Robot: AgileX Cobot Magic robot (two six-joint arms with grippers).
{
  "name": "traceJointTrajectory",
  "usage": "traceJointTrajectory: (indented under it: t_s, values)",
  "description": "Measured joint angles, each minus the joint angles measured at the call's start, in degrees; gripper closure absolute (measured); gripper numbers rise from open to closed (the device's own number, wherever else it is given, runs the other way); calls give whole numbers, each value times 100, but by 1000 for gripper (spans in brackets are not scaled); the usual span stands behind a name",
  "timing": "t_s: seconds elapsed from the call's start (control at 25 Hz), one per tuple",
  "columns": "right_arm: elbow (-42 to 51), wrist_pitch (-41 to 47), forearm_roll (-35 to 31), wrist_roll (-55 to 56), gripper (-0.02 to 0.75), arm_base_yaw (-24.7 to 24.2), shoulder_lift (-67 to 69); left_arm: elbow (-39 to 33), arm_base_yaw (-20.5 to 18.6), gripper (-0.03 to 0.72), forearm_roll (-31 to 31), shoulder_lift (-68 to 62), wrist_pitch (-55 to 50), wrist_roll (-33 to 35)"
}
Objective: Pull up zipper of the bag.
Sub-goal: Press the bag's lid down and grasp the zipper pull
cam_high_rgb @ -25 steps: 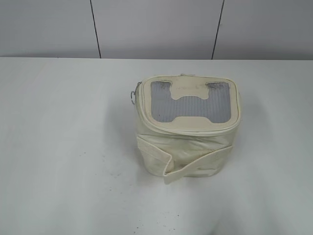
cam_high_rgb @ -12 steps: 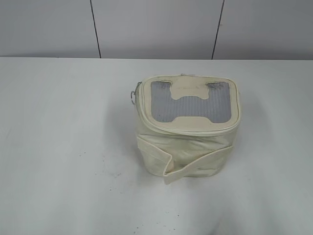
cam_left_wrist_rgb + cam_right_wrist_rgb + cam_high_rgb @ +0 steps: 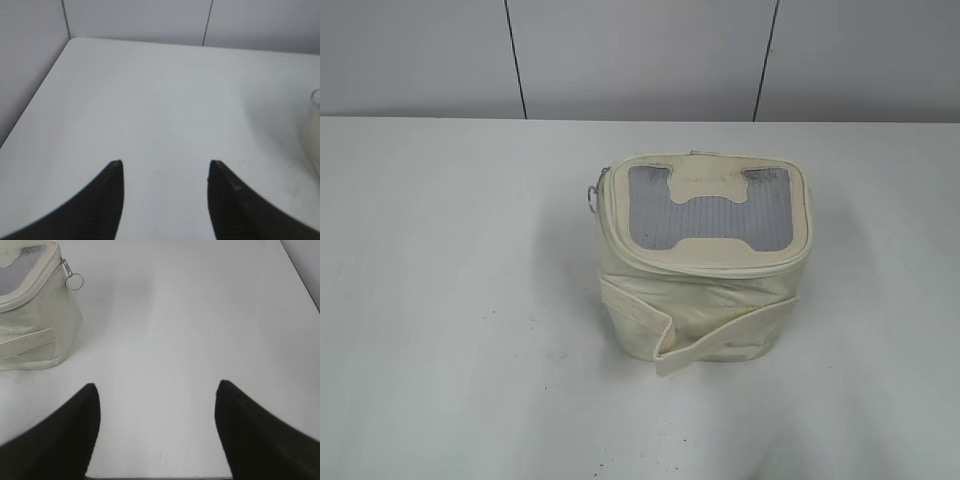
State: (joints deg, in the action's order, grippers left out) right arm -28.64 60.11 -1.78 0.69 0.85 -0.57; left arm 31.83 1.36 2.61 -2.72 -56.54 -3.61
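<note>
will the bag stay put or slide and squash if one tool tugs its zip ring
The bag looks soft: its creased walls would probably buckle. Nothing anchors it to the smooth table, so it may slide. The small ring pull likely swings loosely.

Almost nothing differs across the exterior view's three moments. The bag (image 3: 705,262) shows no shift in its lower strap band (image 3: 715,338), whose loose fold near the front sits just where it did a second ago. No arm enters that view.
</note>
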Motion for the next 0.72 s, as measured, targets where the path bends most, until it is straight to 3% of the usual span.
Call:
traceJointTrajectory:
  t_s: [0.2, 0.28, 0.6, 0.72]
  values:
    - [-51, -106, 0, 0, 204, 0, 112, 42, 23, 278, 745, -800, 882, 109]
    - [-115, -306, 0, 0, 204, 0, 413, 86, 116, 279, 1316, -1315, 1167, 413]
    - [-437, -1528, -448, -109, 204, 324, 2243, 759, 471, 279, 3776, -4111, 1361, 3225]
    - [-780, -1843, -479, -495, 204, 653, 3032, 1202, 652, 277, 4322, -5347, 1190, 4091]
